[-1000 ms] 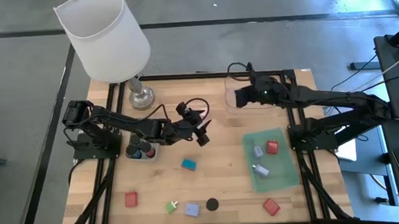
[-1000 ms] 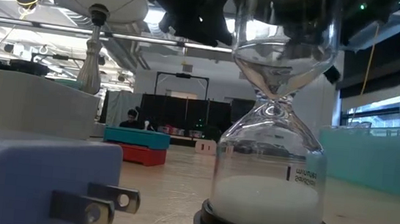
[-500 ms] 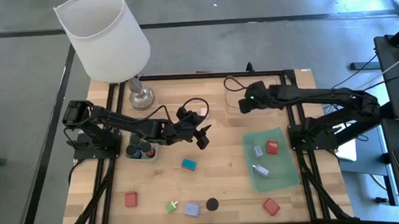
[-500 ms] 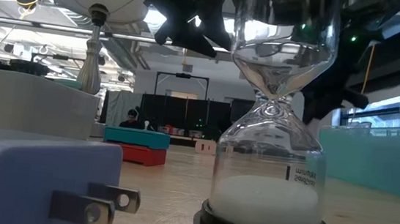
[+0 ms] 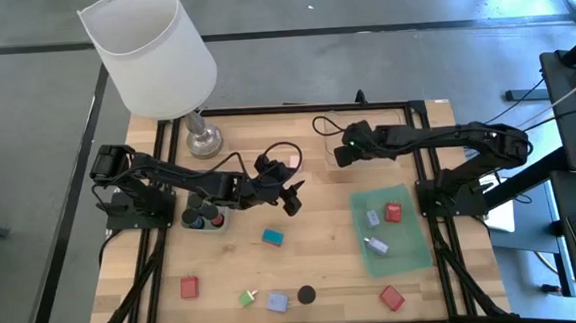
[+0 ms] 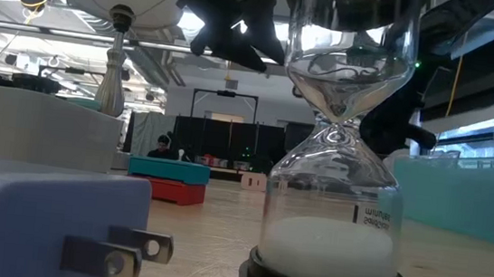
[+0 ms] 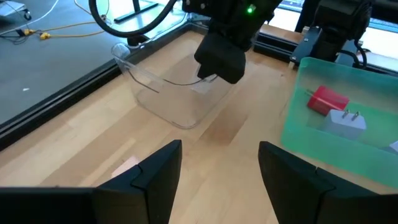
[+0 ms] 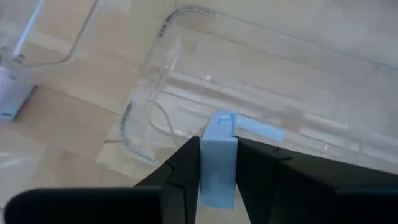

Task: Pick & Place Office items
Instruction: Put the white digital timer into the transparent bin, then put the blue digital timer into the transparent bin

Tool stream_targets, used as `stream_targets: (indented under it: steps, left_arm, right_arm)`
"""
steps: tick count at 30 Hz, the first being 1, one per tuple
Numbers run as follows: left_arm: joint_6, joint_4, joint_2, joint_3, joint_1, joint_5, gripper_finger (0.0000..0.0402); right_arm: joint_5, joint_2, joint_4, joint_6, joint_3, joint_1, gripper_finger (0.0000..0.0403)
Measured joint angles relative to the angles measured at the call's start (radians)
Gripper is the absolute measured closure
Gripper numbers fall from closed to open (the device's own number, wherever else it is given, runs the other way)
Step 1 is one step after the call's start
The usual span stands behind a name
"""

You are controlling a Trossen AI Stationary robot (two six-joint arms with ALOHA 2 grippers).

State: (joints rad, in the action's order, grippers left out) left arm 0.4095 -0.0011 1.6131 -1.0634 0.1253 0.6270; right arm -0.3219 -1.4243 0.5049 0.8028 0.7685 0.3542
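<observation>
My right gripper [image 5: 340,158] hangs over the clear tray [image 5: 359,137] at the table's far middle, shut on a small light-blue piece [image 8: 217,155]. My left gripper [image 5: 292,197] waits open and empty near the table's middle, beside a pink piece [image 5: 291,161]. Loose on the wood lie a teal block [image 5: 273,237], a red block [image 5: 189,287], a green bit [image 5: 247,298], a lilac block [image 5: 277,301] and a second red block [image 5: 392,297]. The green tray [image 5: 414,259] holds a red block [image 5: 393,212] and two lilac pieces. My right gripper pinches the light-blue piece by two opposite sides [image 8: 219,177] between its two fingers. The fingers slant down from the table's right side. The piece's end [image 8: 221,121] sticks out past the fingertips above the clear tray's floor; whether it touches the floor I cannot tell.
A white-shaded lamp [image 5: 151,50] stands at the far left corner. A small white container [image 5: 203,218] with dark round caps sits under the left arm. An hourglass [image 6: 335,165] on a black base stands near the front edge, beside the lilac plug block [image 6: 39,219].
My right gripper has come down toward the clear tray and a little toward the table's left, tipping its fingers more steeply downward, with the light-blue piece still between them.
</observation>
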Motion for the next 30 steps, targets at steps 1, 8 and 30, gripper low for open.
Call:
stream_targets:
  steps: [1, 8, 30]
  left_arm:
    - [0.0, -0.004, 0.0, 0.0, 0.0, 0.0, 0.0192]
    - [-0.001, -0.058, 0.0, 0.0, 0.004, -0.059, 0.0191]
    - [-0.459, -0.416, 0.018, 0.0, 0.16, -0.617, 0.0185]
  right_arm:
    - [-0.005, -0.001, 0.001, 0.0, 0.0, 0.0, 0.0307]
    - [-0.006, -0.001, -0.003, 0.0, 0.0, 0.016, 0.0251]
    - [0.001, 0.073, 0.168, -0.116, 0.318, 0.037, 0.015]
